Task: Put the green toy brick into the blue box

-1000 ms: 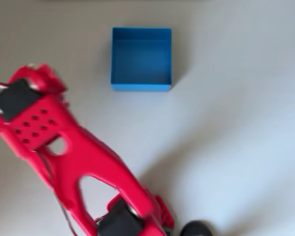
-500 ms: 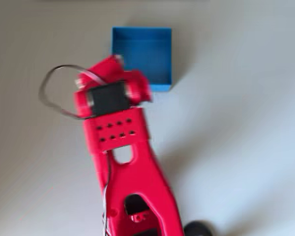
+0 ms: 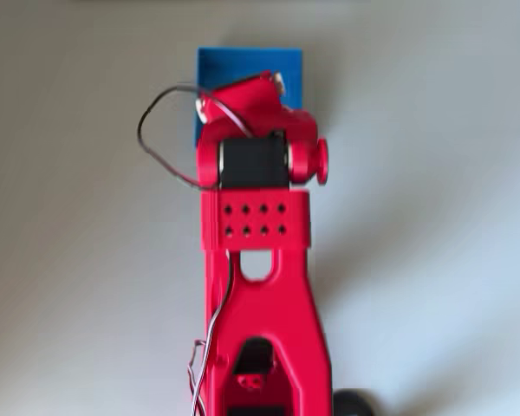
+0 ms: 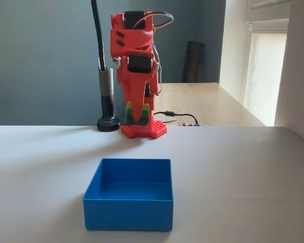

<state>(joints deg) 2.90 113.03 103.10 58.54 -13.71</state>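
The blue box (image 4: 129,202) stands open on the white table in the foreground of the fixed view; in the overhead view its far wall (image 3: 243,56) shows past the red arm. My gripper (image 4: 138,117) points down at a slant, high above the table, shut on the green toy brick (image 4: 128,112), whose lime sides show on both sides of the red finger. In the overhead view the arm's wrist (image 3: 253,130) hangs over the box and hides the fingers and the brick.
A black post with a round base (image 4: 108,123) stands beside the arm's red base (image 4: 144,129); its base shows in the overhead view too (image 3: 355,403). A wire loop (image 3: 160,130) sticks out left of the wrist. White tabletop lies on both sides of the box.
The arm has swung from the left side of the table rightward and now stretches straight over the blue box, covering most of it in the overhead view.
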